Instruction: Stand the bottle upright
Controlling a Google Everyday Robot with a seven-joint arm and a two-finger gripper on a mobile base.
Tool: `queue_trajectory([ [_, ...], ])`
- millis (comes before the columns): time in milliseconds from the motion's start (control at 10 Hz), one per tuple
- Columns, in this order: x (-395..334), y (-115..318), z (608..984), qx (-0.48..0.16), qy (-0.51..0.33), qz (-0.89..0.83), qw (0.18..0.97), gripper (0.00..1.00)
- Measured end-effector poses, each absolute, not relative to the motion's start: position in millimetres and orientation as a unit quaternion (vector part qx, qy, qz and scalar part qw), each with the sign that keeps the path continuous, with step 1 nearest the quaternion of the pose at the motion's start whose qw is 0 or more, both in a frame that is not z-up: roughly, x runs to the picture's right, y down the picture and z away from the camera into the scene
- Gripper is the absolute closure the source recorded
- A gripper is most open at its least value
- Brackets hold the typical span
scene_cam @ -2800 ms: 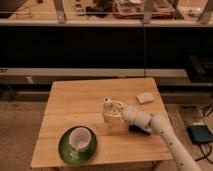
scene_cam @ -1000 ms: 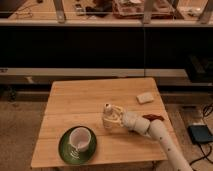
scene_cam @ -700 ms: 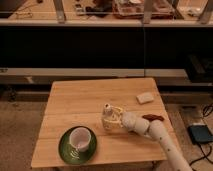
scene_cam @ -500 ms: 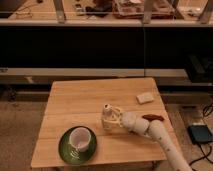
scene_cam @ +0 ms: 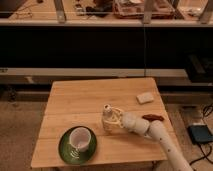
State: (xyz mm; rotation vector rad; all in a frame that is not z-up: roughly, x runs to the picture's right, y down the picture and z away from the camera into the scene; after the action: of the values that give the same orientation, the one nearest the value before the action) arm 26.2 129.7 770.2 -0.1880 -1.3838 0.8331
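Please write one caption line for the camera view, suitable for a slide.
The gripper releases the upright bottle on the wooden table, beside a cup on a green plate.

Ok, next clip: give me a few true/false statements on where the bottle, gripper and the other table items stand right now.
1. The bottle stands upright on the wooden table. True.
2. The gripper is far from the bottle, near the table's left edge. False: it is right at the bottle, on its right side.
3. A white cup sits on a green plate at the front left of the table. True.
4. The bottle stands on the green plate. False: it stands on the bare table, to the right of the plate.
5. A small pale object lies near the table's back right corner. True.
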Motion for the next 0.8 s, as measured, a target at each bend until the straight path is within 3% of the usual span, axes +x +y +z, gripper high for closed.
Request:
queue_trajectory([
  [200,27.5,129.7,770.8,-0.083,-0.617,0.374,0.688,0.24],
  [300,28.0,129.9,770.9,-0.082,-0.616,0.374,0.688,0.20],
  [800,31.4,133.4,771.1,-0.077,-0.617,0.378,0.686,0.20],
])
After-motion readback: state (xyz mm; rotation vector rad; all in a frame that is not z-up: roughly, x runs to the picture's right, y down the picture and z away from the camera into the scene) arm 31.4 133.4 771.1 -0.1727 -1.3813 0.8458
